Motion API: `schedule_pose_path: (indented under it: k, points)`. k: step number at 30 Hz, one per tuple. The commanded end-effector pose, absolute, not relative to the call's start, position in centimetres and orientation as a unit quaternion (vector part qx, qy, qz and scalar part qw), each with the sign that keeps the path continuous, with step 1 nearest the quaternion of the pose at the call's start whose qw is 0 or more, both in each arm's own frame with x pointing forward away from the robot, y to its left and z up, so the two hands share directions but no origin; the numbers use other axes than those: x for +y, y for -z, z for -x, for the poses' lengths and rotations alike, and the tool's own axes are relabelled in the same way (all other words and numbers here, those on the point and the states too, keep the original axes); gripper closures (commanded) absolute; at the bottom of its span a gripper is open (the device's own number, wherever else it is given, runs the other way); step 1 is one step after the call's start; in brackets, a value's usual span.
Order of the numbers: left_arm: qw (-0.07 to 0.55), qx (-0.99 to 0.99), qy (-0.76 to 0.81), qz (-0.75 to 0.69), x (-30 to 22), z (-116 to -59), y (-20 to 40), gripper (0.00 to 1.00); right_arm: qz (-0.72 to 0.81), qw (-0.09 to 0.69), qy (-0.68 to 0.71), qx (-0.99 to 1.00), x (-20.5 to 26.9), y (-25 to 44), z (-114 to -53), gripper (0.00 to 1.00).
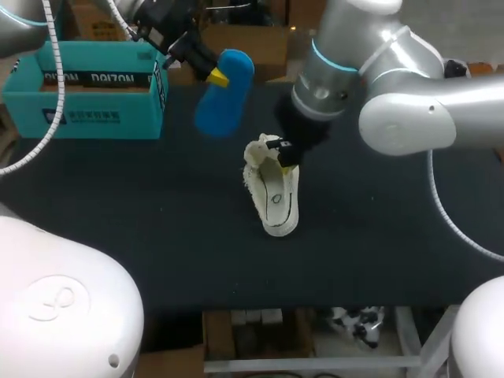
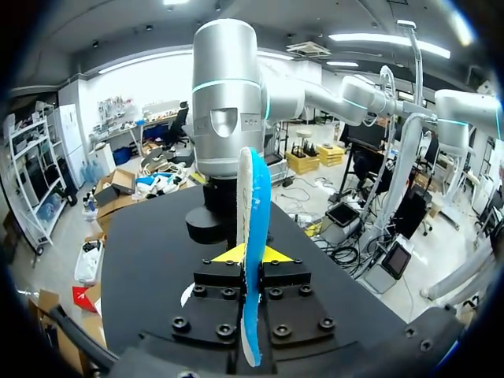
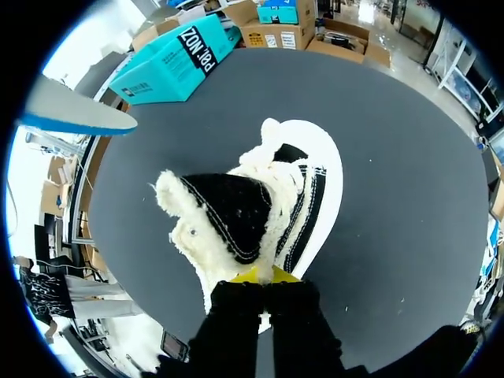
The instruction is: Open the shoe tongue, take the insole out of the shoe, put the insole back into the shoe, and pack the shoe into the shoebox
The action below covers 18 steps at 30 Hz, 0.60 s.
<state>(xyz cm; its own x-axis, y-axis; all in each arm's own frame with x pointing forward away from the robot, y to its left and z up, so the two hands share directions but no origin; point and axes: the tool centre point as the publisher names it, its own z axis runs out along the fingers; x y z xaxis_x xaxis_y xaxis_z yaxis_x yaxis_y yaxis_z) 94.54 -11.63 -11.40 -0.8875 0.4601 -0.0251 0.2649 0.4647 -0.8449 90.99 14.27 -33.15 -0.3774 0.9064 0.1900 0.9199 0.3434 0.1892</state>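
A white shoe [image 1: 272,194] with fleece lining lies mid-table, its opening facing up. My right gripper [image 1: 285,154] is at its far end, shut on the fleece-edged black tongue [image 3: 228,206], which it holds up; its yellow tips [image 3: 264,276] pinch the tongue's fleece. In the air between box and shoe, my left gripper [image 1: 216,76] is shut on the blue insole [image 1: 224,93]. The left wrist view shows the insole [image 2: 252,236] edge-on between the fingers of that gripper [image 2: 250,256]. The insole [image 3: 75,114] also shows beyond the shoe [image 3: 315,181] in the right wrist view.
An open teal shoebox [image 1: 87,90] stands at the table's far left, also seen beyond the shoe as the shoebox [image 3: 169,63]. The black table [image 1: 394,236] is bare around the shoe.
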Motion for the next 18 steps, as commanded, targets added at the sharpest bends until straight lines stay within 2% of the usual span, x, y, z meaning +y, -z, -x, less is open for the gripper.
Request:
schedule_pose_path:
  k: [1, 9, 14, 18]
  points:
    - [0.116, -0.848, -0.468, 0.221, -12.1, -94.6, 11.5, 1.0, 0.557, 0.017, 0.16, -0.815, 13.3, 33.5, -90.8, 0.0]
    - [0.113, -0.839, -0.482, 0.228, -12.7, -92.8, 10.7, 1.0, 0.565, 0.019, 0.158, -0.81, 11.4, 32.2, -89.9, 0.0]
    - [0.143, -0.823, -0.517, 0.188, -12.4, -92.2, 9.2, 1.0, 0.565, 0.019, 0.158, -0.81, 11.4, 32.2, -89.9, 0.0]
    - [0.143, -0.823, -0.517, 0.188, -12.4, -92.2, 9.2, 1.0, 0.565, 0.019, 0.158, -0.81, 11.4, 32.2, -89.9, 0.0]
